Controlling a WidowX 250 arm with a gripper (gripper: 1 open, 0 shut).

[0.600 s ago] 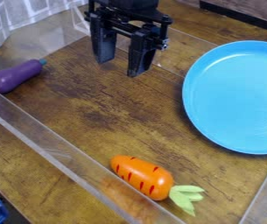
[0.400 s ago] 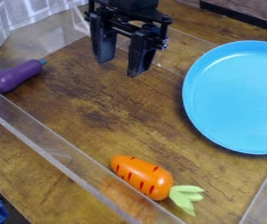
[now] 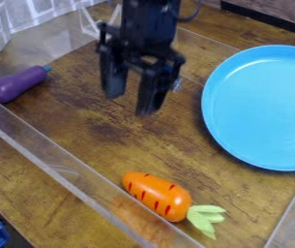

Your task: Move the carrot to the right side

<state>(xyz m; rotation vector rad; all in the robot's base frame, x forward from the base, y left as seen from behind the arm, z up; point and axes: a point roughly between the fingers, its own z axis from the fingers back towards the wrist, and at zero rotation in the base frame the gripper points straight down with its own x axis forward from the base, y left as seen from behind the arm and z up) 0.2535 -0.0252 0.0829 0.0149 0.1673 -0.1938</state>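
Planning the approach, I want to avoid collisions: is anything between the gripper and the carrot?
Nothing visible. Between the gripper and the carrot there is only bare wooden table. The eggplant and blue plate lie off to either side.

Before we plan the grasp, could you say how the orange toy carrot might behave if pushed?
The glossy orange toy carrot may roll, given its rounded body. Its taper could make it curve. The sheen suggests a slightly slippery surface.
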